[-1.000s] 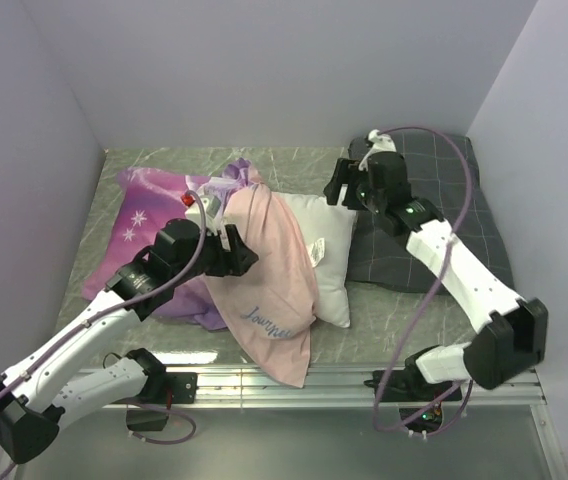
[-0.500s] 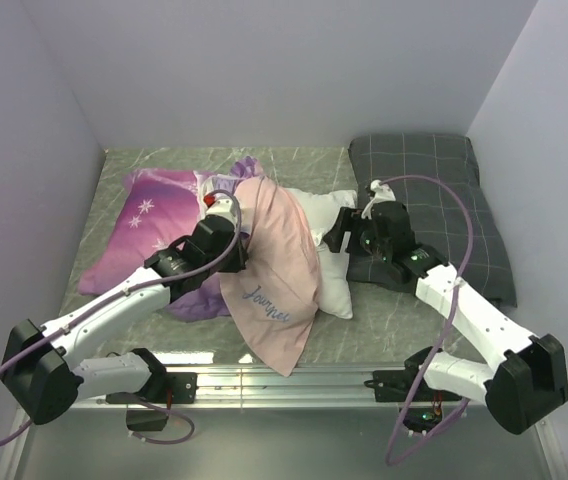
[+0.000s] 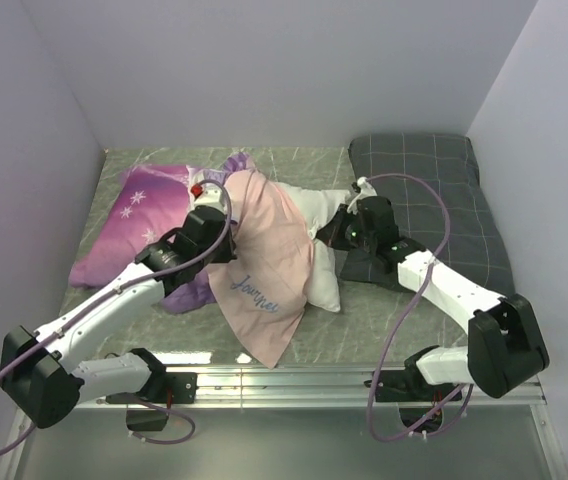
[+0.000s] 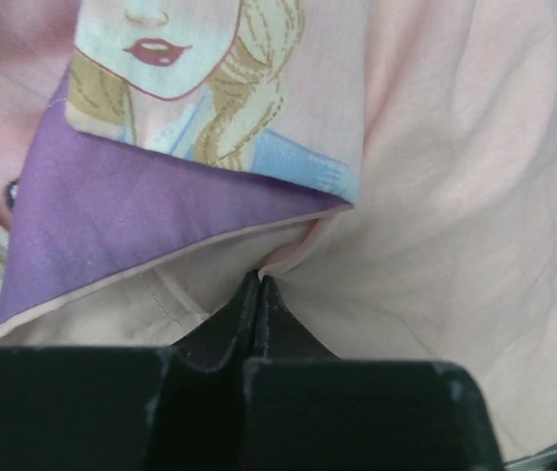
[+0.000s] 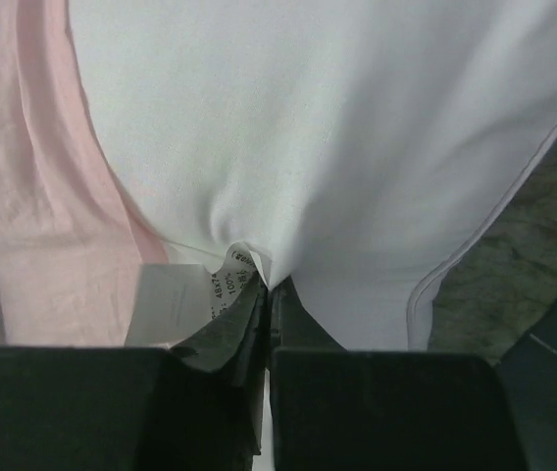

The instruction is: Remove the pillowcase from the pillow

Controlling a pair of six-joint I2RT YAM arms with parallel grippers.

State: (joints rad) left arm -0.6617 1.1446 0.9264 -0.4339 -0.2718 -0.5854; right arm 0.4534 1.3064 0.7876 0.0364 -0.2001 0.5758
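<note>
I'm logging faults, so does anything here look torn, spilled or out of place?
Nothing torn or spilled. The pillowcase is partly over the pillow, its salmon printed side hanging toward the near table edge.

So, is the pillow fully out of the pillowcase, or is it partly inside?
Not fully out: the pillow shows bare white at its right end, while the pillowcase drapes over its left part.

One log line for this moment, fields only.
left gripper shut on pillowcase | right gripper shut on pillow | pillowcase partly off | pillow partly bare
</note>
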